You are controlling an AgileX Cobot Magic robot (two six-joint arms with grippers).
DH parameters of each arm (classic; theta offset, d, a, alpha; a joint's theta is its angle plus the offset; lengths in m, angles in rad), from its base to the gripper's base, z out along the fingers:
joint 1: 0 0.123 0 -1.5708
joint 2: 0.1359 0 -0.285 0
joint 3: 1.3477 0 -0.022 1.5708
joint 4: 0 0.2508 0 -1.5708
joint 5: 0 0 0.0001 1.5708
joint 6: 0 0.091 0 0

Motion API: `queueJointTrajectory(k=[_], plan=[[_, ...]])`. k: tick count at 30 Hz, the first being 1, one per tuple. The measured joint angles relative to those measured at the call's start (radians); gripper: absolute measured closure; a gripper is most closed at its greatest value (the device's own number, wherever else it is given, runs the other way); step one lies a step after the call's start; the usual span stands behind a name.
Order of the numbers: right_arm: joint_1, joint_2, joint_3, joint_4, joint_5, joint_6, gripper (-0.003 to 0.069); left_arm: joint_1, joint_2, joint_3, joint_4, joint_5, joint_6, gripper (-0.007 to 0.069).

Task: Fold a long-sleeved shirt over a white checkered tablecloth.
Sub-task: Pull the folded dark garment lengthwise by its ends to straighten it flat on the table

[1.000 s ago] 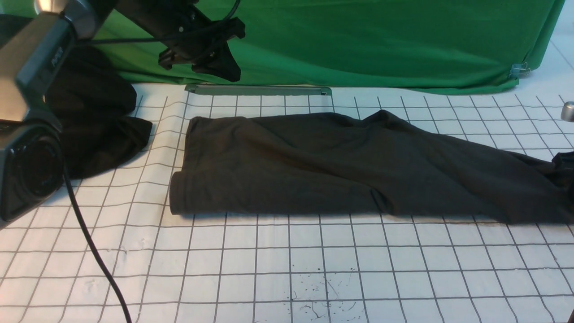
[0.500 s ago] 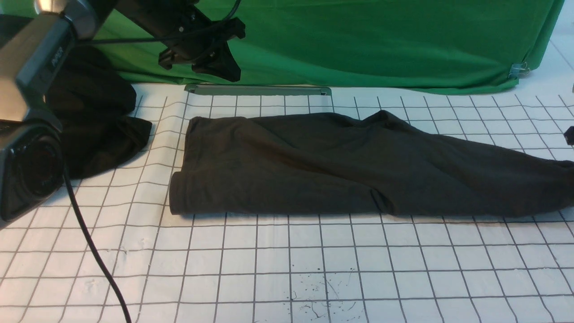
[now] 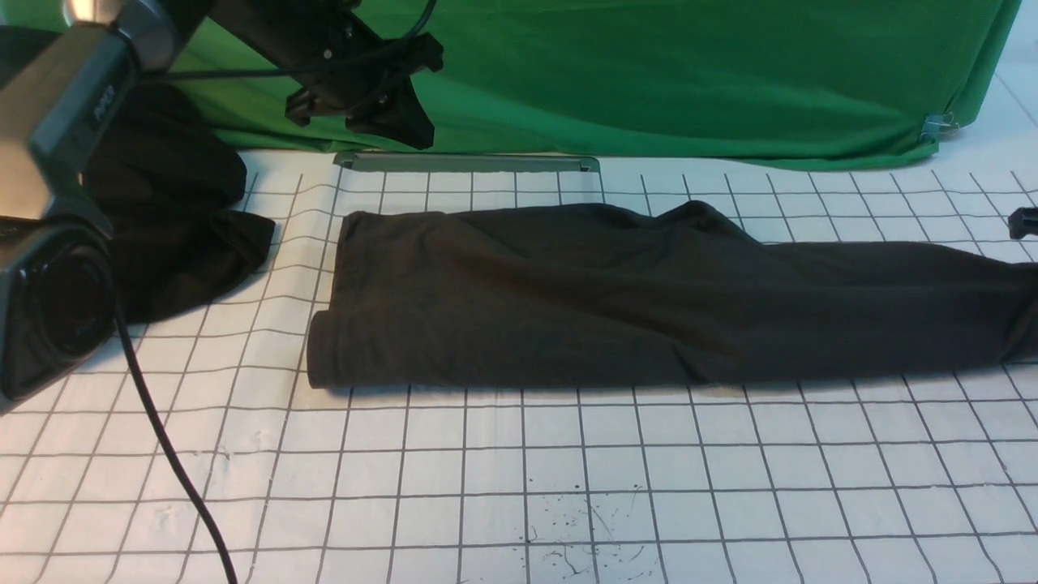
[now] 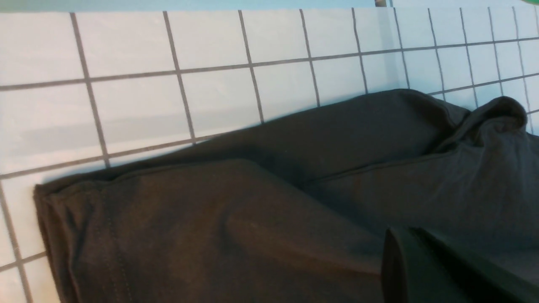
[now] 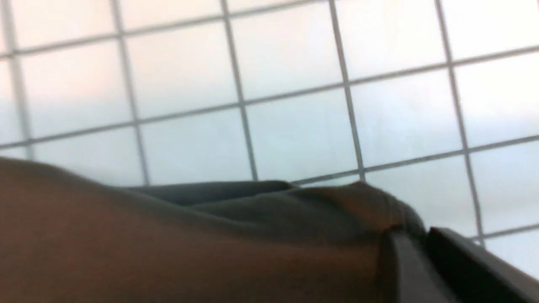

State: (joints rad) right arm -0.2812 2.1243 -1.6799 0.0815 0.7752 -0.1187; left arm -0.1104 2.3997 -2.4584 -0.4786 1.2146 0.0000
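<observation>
Right end of the long-sleeved shirt [image 3: 616, 300] has swung up from its droop toward the near edge. Now it lies as one fairly straight dark band across the white checkered tablecloth [image 3: 568, 454], running off the right side of the front view. Left gripper [image 3: 397, 122] hangs pinched closed in the air near the shirt's left end, holding nothing. Right gripper [image 5: 412, 231] sits right at the cloth's edge — can't tell if it's gripping or loose.
</observation>
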Motion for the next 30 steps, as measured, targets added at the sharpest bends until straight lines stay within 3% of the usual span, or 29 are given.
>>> queueJointTrajectory(k=[2,4,6,7,9,12,14,17,30], plan=[[0.0,0.01,0.001,-0.003,-0.006,0.005,0.0507,0.0,0.0,0.0,0.001,0.0,0.0,0.0625],[0.0,0.025,0.003,-0.02,-0.013,0.037,0.0355,0.0,0.0,0.0,0.003,0.0,0.0,0.0625],[0.0,0.026,0.003,-0.038,-0.009,0.058,0.0256,0.0,0.0,0.0,0.003,0.0,-0.006,0.0625],[0.0,0.025,-0.007,-0.055,0.01,0.079,0.0164,0.0,0.0,0.0,0.003,0.0,-0.027,0.0624],[-0.002,0.016,-0.056,-0.088,0.076,0.087,0.0066,0.0,-0.001,0.0,-0.004,0.0,-0.043,0.0624],[-0.01,0.004,-0.14,-0.102,0.192,0.087,0.0037,0.0,-0.016,0.015,-0.015,-0.001,-0.048,0.0623],[-0.022,-0.015,-0.233,-0.103,0.338,0.087,0.0044,-0.005,-0.055,0.073,-0.03,-0.002,-0.048,0.0623],[-0.027,-0.024,-0.258,-0.076,0.41,0.083,0.0065,-0.01,-0.089,0.139,-0.035,-0.001,-0.042,0.0621],[-0.016,0.157,-0.2,0.005,0.355,0.061,0.0084,-0.01,-0.086,0.182,0.038,0.003,-0.037,0.0601]])
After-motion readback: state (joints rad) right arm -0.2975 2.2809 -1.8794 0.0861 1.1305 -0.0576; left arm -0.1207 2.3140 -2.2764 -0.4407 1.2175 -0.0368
